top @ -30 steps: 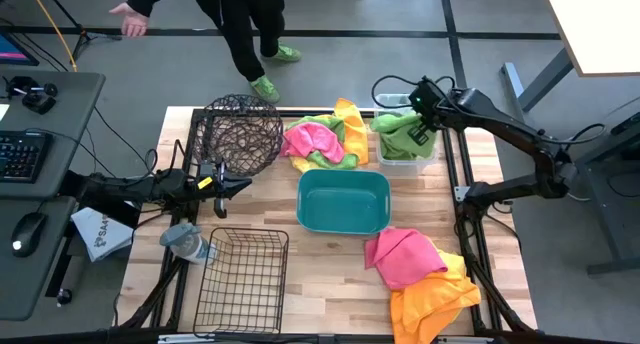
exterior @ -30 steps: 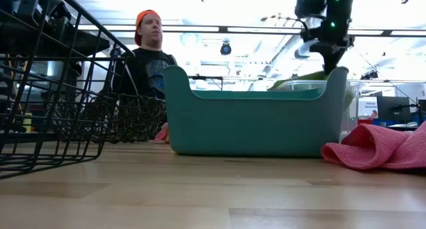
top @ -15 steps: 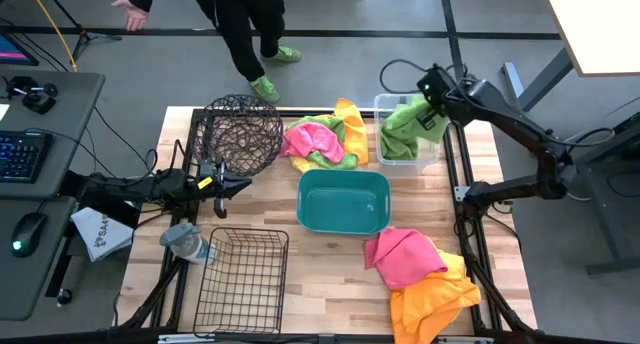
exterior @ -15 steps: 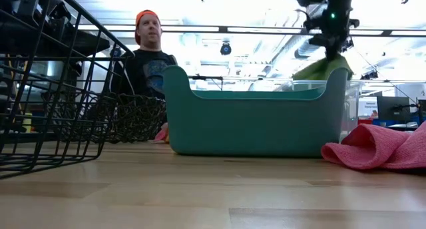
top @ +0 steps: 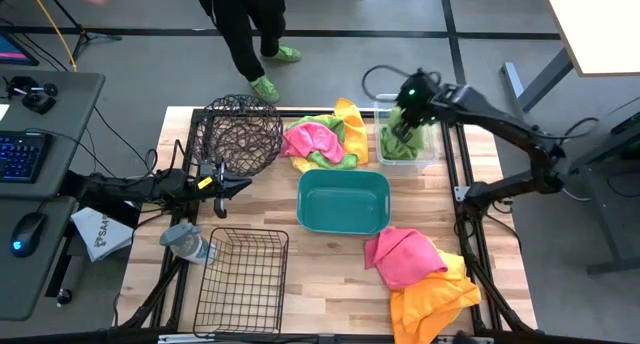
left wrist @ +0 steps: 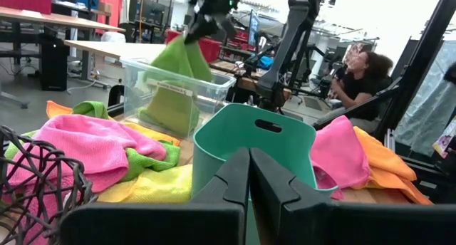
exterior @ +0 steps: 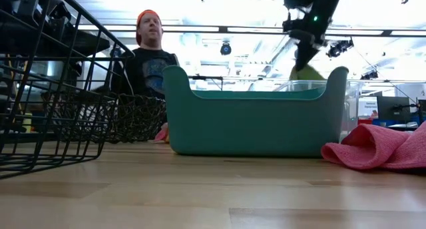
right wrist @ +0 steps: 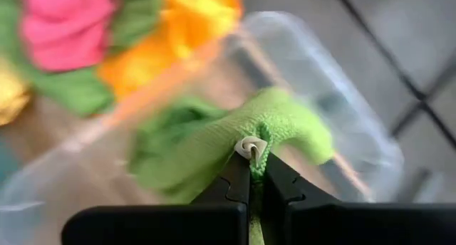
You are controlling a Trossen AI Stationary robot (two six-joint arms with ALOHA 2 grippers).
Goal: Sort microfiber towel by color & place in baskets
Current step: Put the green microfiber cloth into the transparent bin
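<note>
— Where's the green towel (top: pixel 404 136) sitting?

— Hanging over the clear plastic bin (top: pixel 431 155) at the far right of the desk (top: pixel 330 274), its lower folds already inside the bin. Its top is pinched in the right pincer (top: pixel 411 110), directly above it. So the towel lies straight down from the pincer, with its long axis close to vertical.

— The pincer is clamped on it, then?

— Yes. The right wrist view shows both fingers (right wrist: pixel 235 181) pressed together on a fold of green cloth, a small white tag poking out between them. The bin is right beneath.

— So what does the coming move turn on?

— I'd judge that a release alone would drop the rest of the cloth inside the walls, since the pincer hangs over the bin and not beside it.

— And the other arm?

— The left pincer (left wrist: pixel 249 175) waits low near the round wire basket (top: pixel 239 132), fingers pressed together on nothing, well apart from the bin. The right arm is plainly the nearer one.

— What else is left?

— A mixed pile (top: pixel 322 139) lies between the round basket and the bin, and a pink towel (top: pixel 402 256) and orange towel (top: pixel 432 300) lie near the teal tub (top: pixel 343 200).
</note>
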